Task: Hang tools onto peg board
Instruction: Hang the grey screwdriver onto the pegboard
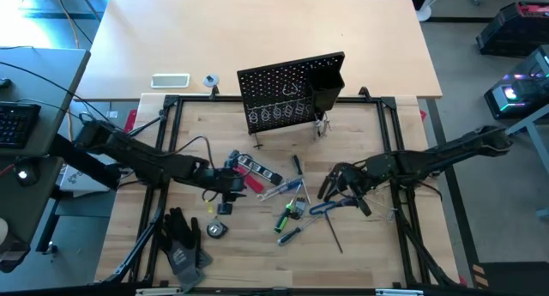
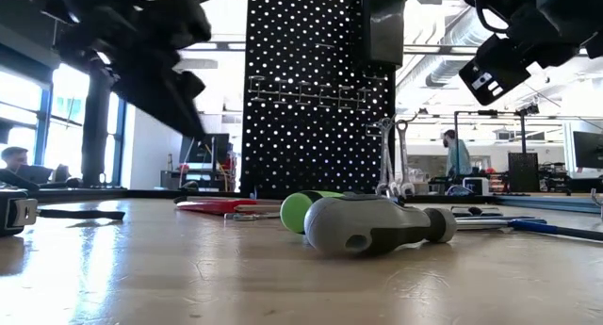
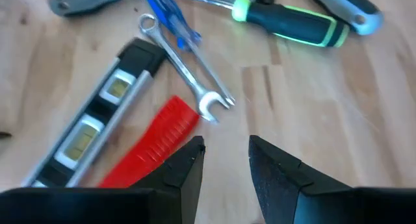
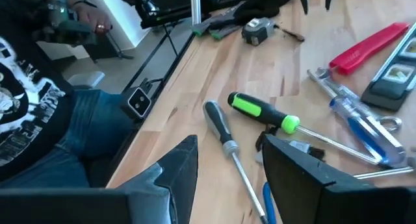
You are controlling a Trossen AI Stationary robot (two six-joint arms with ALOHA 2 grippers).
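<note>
Wrench (image 3: 186,71) flat on table (image 3: 338,120), ahead of left gripper (image 3: 225,160), jaws parted, empty. Likely stiff, slick steel; best pinched mid-shaft. Right gripper (image 4: 227,169) part open, empty, above screwdrivers (image 4: 260,113).

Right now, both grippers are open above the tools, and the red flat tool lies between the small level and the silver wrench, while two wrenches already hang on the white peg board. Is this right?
Almost. The peg board is black, not white; the high view and the low view show it. The rest holds: the left gripper and the right gripper are open, the red flat tool lies between the level and the wrench, and two wrenches hang.
</note>
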